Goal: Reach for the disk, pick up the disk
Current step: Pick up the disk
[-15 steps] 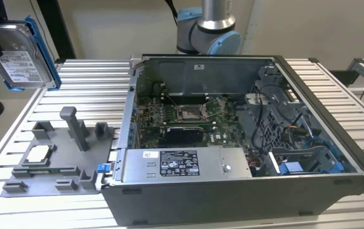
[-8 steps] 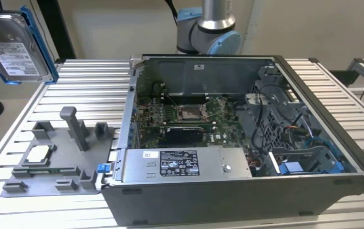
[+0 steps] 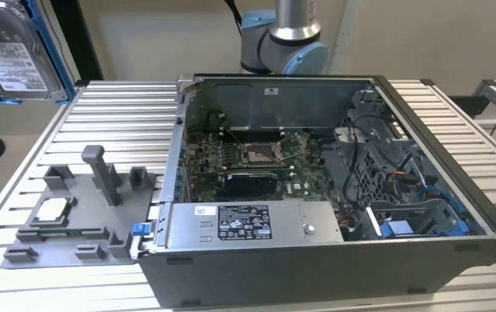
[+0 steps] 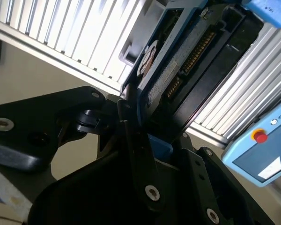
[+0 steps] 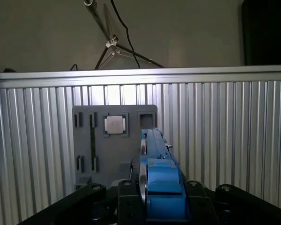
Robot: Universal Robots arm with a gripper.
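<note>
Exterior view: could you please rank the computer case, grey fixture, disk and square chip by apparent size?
1. computer case
2. grey fixture
3. disk: cropped by the frame and held up high, perhaps nearer the camera, so unsure against the fixture
4. square chip

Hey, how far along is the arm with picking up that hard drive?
Reach and grasp look done: the tool is clamped on the disk, which hangs in the air above the ribbed table at the exterior view's left, apart from the grey fixture. Nothing of the pick-up looks left.
</note>
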